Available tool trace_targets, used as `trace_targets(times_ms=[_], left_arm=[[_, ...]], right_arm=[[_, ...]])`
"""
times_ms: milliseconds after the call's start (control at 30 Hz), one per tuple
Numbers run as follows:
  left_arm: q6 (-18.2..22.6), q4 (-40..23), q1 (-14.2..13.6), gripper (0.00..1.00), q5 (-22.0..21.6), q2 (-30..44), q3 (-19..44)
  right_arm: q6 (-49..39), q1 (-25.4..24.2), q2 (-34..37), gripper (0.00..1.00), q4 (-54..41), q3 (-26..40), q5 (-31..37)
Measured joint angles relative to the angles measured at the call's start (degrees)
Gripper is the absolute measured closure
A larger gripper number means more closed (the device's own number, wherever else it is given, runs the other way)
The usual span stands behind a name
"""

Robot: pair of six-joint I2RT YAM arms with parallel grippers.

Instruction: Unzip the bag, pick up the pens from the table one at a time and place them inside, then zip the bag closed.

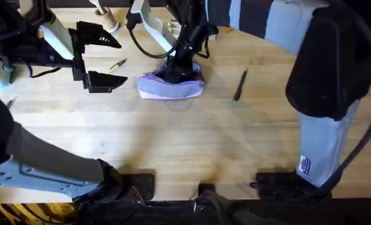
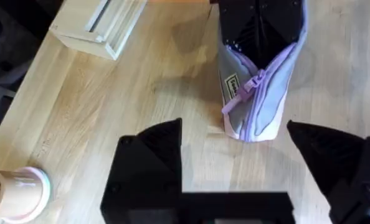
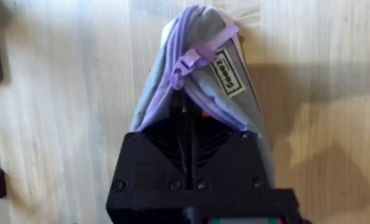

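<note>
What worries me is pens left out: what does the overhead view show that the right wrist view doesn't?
Overhead: the yellowish pen and the black pen lie on the table, one on either side of the bag. Right wrist: the zipper pull and a label near the bag's end. Both: the lavender bag with the right gripper at its top.
</note>
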Motion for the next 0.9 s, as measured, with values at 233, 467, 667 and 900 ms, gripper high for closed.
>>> trace_targets(times_ms=[233,467,667,900], left_arm=[[0.0,0.0,0.0,0.008,0.0,0.0,0.0],[0.0,0.0,0.0,0.007,0.0,0.0,0.0],[0.0,0.0,0.0,0.008,0.0,0.0,0.0],[0.0,0.0,0.0,0.007,0.0,0.0,0.0]], right_arm=[[0.6,0.6,0.9,0.967,-0.1,0.0,-1.4],[0.8,0.6,0.9,0.932,-0.3,0.0,-1.6],[1.2,0.7,1.0,0.277,-0.6,0.0,-2.0],[1.0,0.7,1.0,0.008,-0.8,0.0,-2.1]])
